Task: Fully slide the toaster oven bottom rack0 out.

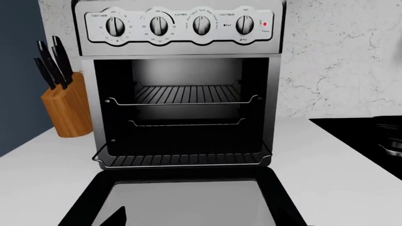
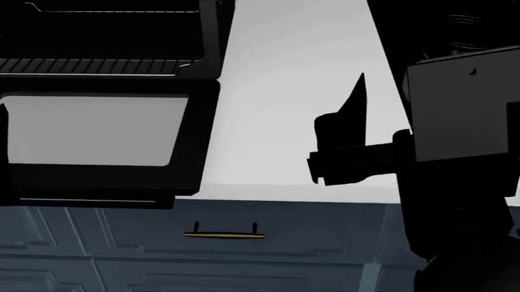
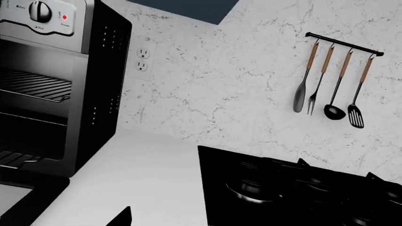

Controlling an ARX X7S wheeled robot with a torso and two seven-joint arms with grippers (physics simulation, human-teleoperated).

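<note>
Right gripper: matte black, angular, one pointed finger visible over the white counter; whether the claw is wide or narrow cannot be told. Left gripper: two dark fingertips, spaced apart, at the left wrist view's bottom edge.

Toaster oven: one, boxy, brushed-silver control panel with black side walls, standing at the counter's left. Four round knobs in a row; one red lamp. Drop-down door lying open and flat toward the near side, grey glass in a black frame.

Wire racks: two, thin parallel black bars. Bottom rack0 sits lowest, its front edge at the oven mouth just above the door hinge.

Knife block: one, wood, left of the oven, black handles.

Stovetop: one, glossy black, right.

Hanging utensils: four, wooden handles, on one black rail against marbled white wall.

Wall outlet: one.

Drawer handle: one, brass, blue cabinet.
</note>
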